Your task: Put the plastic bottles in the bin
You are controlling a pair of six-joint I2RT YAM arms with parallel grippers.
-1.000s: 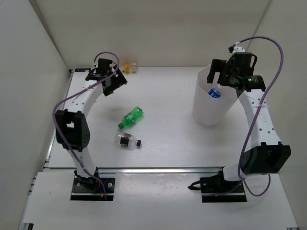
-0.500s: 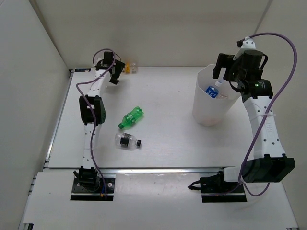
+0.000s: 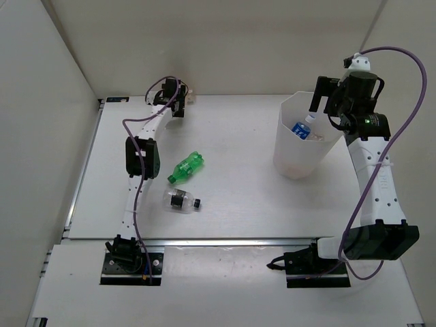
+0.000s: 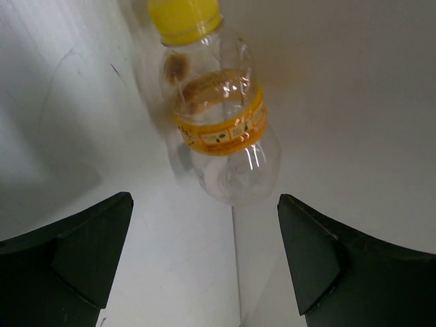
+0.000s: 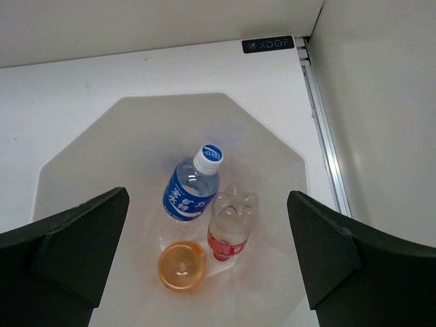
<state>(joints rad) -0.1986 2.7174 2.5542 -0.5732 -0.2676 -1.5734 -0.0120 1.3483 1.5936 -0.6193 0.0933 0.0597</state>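
The clear bottle with a yellow cap (image 4: 221,129) lies at the far back by the wall, just ahead of my open, empty left gripper (image 4: 204,245). In the top view that gripper (image 3: 177,103) nearly hides it. The green bottle (image 3: 187,167) and the clear bottle with a black label (image 3: 181,199) lie mid-table. The white bin (image 3: 293,157) stands at the right. My right gripper (image 5: 208,252) hovers open and empty above the bin (image 5: 116,157), which holds the blue bottle (image 5: 193,191), the clear red-labelled bottle (image 5: 230,228) and the orange bottle (image 5: 182,266).
White walls enclose the table at the back and on both sides. A metal rail (image 3: 204,240) runs along the near edge. The right arm's purple cable (image 3: 409,88) loops above the bin.
The left arm has stretched out and swung right to the back wall, up to the yellow-cap bottle. The right gripper has lifted and drawn back from the bin mouth.
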